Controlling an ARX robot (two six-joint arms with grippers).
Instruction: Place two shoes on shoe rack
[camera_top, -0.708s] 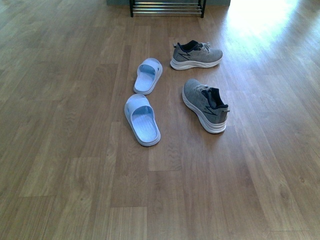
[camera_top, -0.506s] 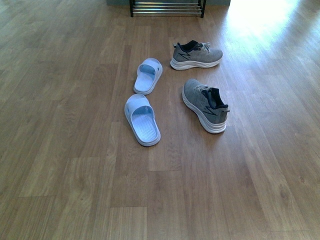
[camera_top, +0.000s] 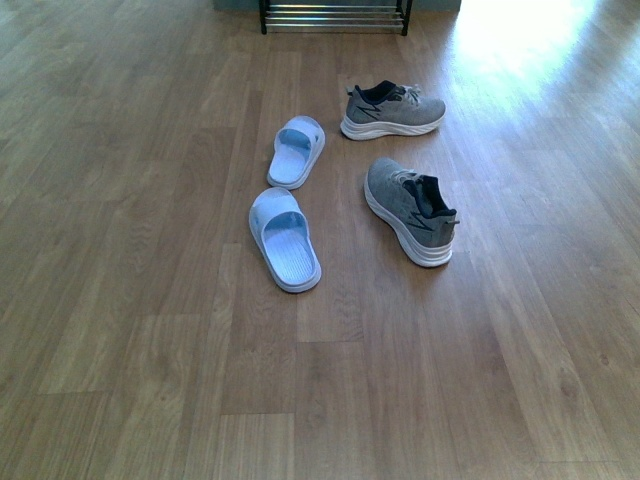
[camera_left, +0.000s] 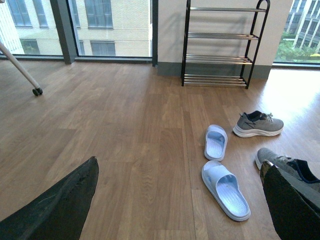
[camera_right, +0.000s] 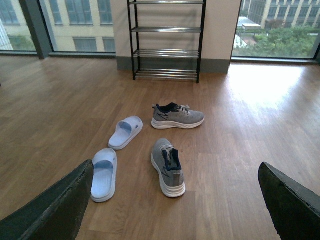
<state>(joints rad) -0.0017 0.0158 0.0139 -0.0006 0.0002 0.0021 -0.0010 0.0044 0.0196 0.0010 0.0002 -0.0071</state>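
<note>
Two grey sneakers lie apart on the wood floor. The far sneaker (camera_top: 392, 110) lies sideways; the near sneaker (camera_top: 410, 209) has its heel toward me. Both also show in the right wrist view, far (camera_right: 177, 116) and near (camera_right: 168, 166), and in the left wrist view, far (camera_left: 258, 124) and near (camera_left: 286, 165), the near one partly behind a finger. The black shoe rack (camera_top: 334, 16) stands at the far wall, its top cut off in the left wrist view (camera_left: 222, 44) and the right wrist view (camera_right: 167, 40). My left gripper (camera_left: 182, 210) and right gripper (camera_right: 175, 210) are open, empty and well short of the shoes.
Two light blue slides lie left of the sneakers, a far slide (camera_top: 297, 150) and a near slide (camera_top: 284, 238). A white pole on a caster (camera_left: 36, 91) stands at the far left. Large windows line the back wall.
</note>
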